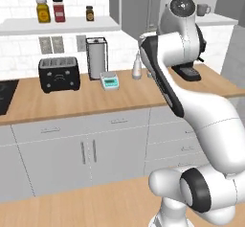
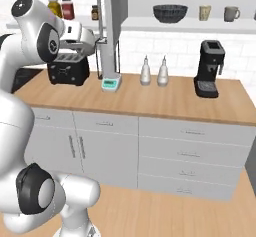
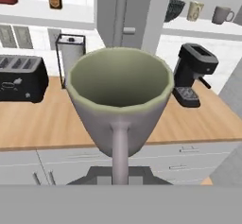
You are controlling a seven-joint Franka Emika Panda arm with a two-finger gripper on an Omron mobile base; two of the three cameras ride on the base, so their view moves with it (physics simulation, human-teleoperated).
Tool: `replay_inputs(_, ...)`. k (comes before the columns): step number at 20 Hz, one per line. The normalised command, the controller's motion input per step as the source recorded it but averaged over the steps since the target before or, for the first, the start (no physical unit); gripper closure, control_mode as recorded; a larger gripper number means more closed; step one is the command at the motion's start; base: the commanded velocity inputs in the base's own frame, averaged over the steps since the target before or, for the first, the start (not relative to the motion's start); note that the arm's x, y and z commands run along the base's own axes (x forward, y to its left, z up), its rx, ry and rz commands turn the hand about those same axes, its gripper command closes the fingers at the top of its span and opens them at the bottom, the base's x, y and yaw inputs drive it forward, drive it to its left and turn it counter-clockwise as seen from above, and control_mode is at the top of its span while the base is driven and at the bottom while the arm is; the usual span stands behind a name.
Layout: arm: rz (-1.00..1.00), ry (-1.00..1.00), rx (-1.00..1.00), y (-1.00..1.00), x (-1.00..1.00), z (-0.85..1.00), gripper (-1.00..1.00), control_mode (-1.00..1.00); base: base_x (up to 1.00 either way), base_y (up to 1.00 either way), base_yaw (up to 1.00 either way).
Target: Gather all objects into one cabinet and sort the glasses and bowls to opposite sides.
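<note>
A grey-brown mug (image 3: 118, 100) with a pale green inside looms close in the hand view, its handle running straight down toward my fingers. My gripper (image 2: 88, 37) is shut on that handle, held above the counter to the right of the toaster. In the open cabinet, on its white shelf board (image 2: 190, 26), stand the wide dark bowl (image 2: 170, 13), then the beige speckled cup (image 2: 204, 13), then a second handled mug (image 2: 231, 14) at the right. The cabinet's grey door (image 2: 111, 16) stands open, edge-on, left of the bowl.
On the wooden counter (image 2: 150, 101) are a black toaster (image 2: 67, 70), a paper towel holder (image 1: 96, 57), a small scale (image 2: 110, 84), two pale bottles (image 2: 153, 72) and a black coffee machine (image 2: 209, 68). Lidded jars (image 1: 50, 10) sit on the white tiled-back shelf.
</note>
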Motion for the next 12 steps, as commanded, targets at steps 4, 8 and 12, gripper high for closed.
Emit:
replay_inputs(4,0.00,0.00,0.00,0.00,0.00,0.00,1.00,1.00,-0.11,-0.62,-0.13)
replay_inputs(8,0.00,0.00,0.00,0.00,0.00,0.00,1.00,1.00,-0.05,-0.64,-0.14)
replay_inputs(12,0.00,0.00,0.00,0.00,0.00,0.00,1.00,1.00,0.00,-0.61,-0.14)
